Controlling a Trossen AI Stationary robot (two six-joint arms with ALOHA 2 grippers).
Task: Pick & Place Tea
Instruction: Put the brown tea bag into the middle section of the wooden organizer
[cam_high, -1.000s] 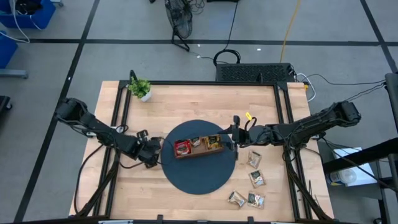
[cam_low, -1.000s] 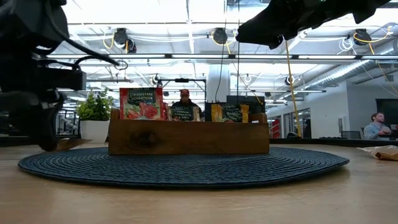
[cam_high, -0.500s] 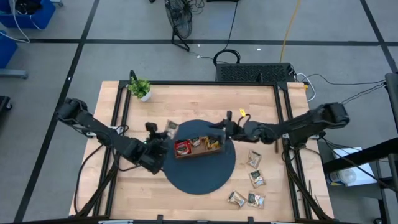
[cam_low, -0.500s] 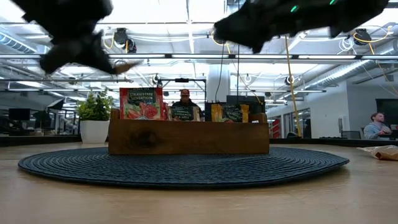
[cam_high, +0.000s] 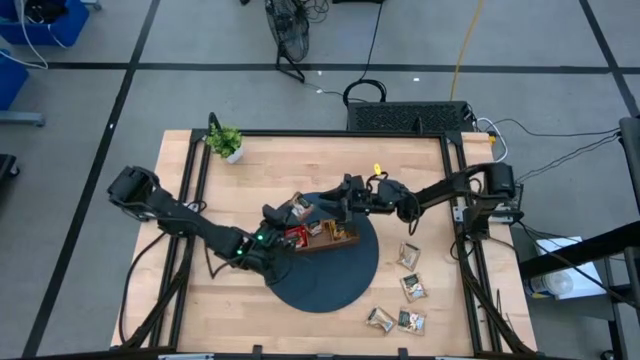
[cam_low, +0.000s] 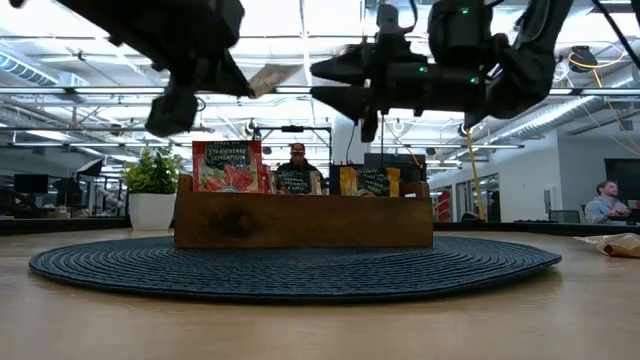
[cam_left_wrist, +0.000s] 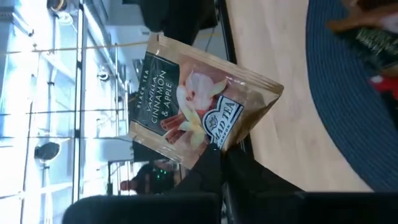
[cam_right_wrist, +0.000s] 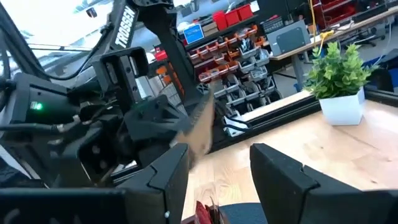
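Observation:
A beige-and-dark-green tea sachet (cam_left_wrist: 193, 99) hangs in the air over the left end of the wooden tray (cam_low: 300, 222), with my left gripper (cam_high: 282, 214) shut on it. The tray stands on a round dark mat (cam_high: 320, 285) and holds upright sachets: red (cam_low: 226, 166), dark green and orange. My right gripper (cam_right_wrist: 214, 180) is open above the tray's far side. It points at the held sachet (cam_low: 270, 78) from the right and stands a little apart from it. My left gripper pinches the sachet between its two fingers (cam_left_wrist: 211, 171) at one edge, near a corner (cam_left_wrist: 214, 137). The fingers come roughly level from the table's left. The sachet stands out past the fingertips, tilted and clear of the tray and mat.
Several more sachets (cam_high: 408, 256) lie flat on the table right of the mat, toward the near right corner. A small potted plant (cam_high: 226, 142) stands at the far left corner. The two grippers are close together above the tray.
My left gripper has risen from the table beside the mat's left edge. It has gone right toward the tray and rolled, lifting the sachet clear. My right gripper has come down and toward the table's left, over the tray and closer to the sachet, staying open.

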